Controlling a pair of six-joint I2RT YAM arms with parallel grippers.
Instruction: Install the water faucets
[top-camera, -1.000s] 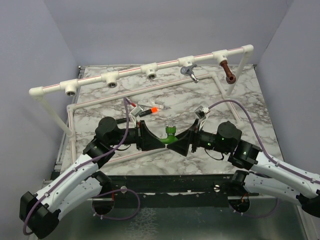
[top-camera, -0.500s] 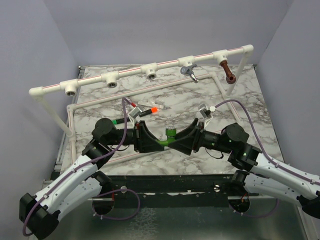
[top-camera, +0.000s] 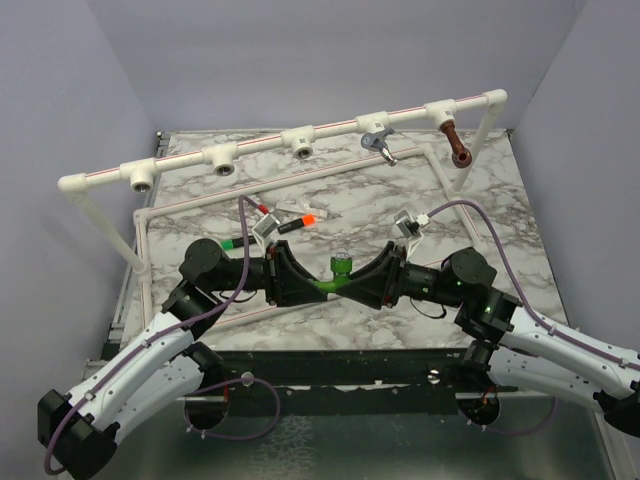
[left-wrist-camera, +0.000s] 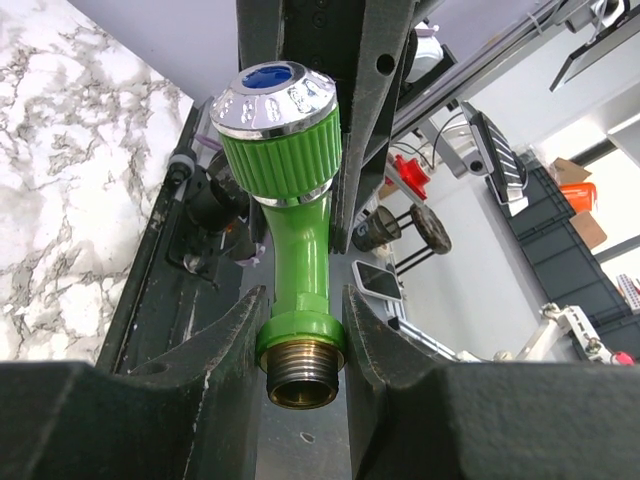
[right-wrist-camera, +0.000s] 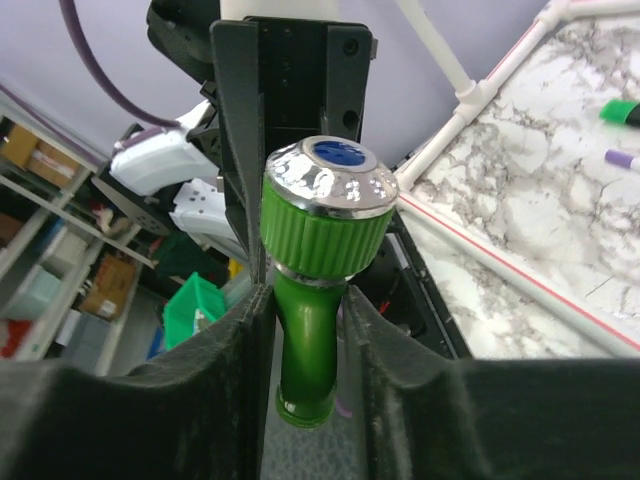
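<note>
The green faucet (top-camera: 338, 272) hangs above the table's near middle, held between both arms. My left gripper (top-camera: 322, 285) is shut on its green collar (left-wrist-camera: 300, 335), just above the brass thread. In the left wrist view the chrome-topped knob (left-wrist-camera: 275, 125) points up. My right gripper (top-camera: 352, 284) faces it from the right. Its fingers (right-wrist-camera: 235, 350) press the bent spout (right-wrist-camera: 312, 340) below the knob on both sides. A chrome faucet (top-camera: 378, 145) and a copper-brown faucet (top-camera: 456, 142) hang from the raised white pipe rail (top-camera: 260, 152).
Three open tee sockets (top-camera: 303, 148) (top-camera: 224, 165) (top-camera: 143, 180) sit along the rail's left part. An orange-capped marker (top-camera: 300, 220) and a green-capped marker (top-camera: 232, 243) lie on the marble top behind the left arm. A low white pipe frame (top-camera: 150, 230) borders the table.
My right gripper's jaws have closed in from wide apart onto the green faucet's spout. The left gripper kept its hold, and both arms shifted slightly.
</note>
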